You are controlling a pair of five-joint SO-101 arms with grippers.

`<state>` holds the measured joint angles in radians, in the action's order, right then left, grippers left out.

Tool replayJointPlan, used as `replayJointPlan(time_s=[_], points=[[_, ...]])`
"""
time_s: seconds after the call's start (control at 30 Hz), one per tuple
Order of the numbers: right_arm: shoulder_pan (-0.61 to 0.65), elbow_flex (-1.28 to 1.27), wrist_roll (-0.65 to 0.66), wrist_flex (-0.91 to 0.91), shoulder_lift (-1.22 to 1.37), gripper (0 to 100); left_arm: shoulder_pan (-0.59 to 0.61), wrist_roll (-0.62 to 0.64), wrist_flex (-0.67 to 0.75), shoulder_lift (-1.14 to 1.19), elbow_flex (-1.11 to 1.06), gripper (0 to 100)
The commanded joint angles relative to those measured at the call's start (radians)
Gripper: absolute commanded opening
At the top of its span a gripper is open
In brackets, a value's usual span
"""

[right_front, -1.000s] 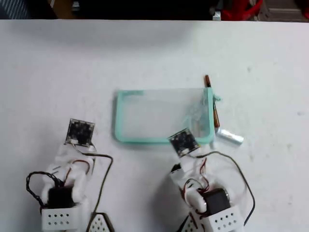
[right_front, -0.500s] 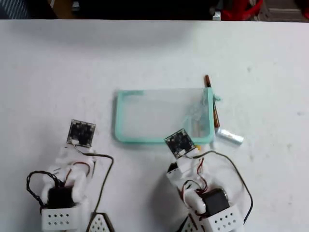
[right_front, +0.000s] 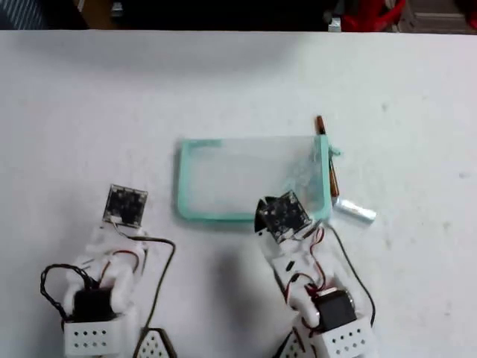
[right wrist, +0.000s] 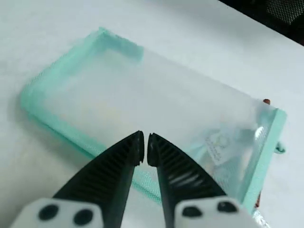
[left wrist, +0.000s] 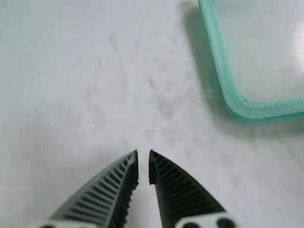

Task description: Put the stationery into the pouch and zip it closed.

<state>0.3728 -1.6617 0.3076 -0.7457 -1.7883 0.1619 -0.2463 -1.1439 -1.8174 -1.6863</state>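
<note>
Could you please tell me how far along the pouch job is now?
Nothing looks done yet: the pen lies along the end of the pouch and a small white item beside it, both apparently outside. Nothing is in hand: the right pincer hovers shut over the pouch's near edge, the left pincer shut over the table. Packing and zipping remain.

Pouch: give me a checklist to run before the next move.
1. Pouch flat on the table, nothing on top of it: ok.
2. Stationery inside: not ok; the pen and white item lie outside, beside one end.
3. Pouch mouth open: cannot tell.
4. Right gripper ready to grasp: not ok; shut, above the pouch's near edge.
5. Left gripper ready: not ok; shut, over bare table off a pouch corner.
</note>
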Motion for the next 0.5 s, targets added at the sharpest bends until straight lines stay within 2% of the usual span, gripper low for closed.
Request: replayJointPlan(time_s=[0.0,0.27,0.47], points=[[-0.048,0.011,0.011,0.007,-0.012,2.8,0.012,0.003,-0.005,-0.007,0.049,6],[-0.22,0.032,0.011,0.007,-0.012,2.8,0.01,0.003,0.006,-0.007,0.032,6],[-0.246,0.034,0.011,0.007,-0.012,2.8,0.01,0.005,0.077,-0.007,-0.008,6]])
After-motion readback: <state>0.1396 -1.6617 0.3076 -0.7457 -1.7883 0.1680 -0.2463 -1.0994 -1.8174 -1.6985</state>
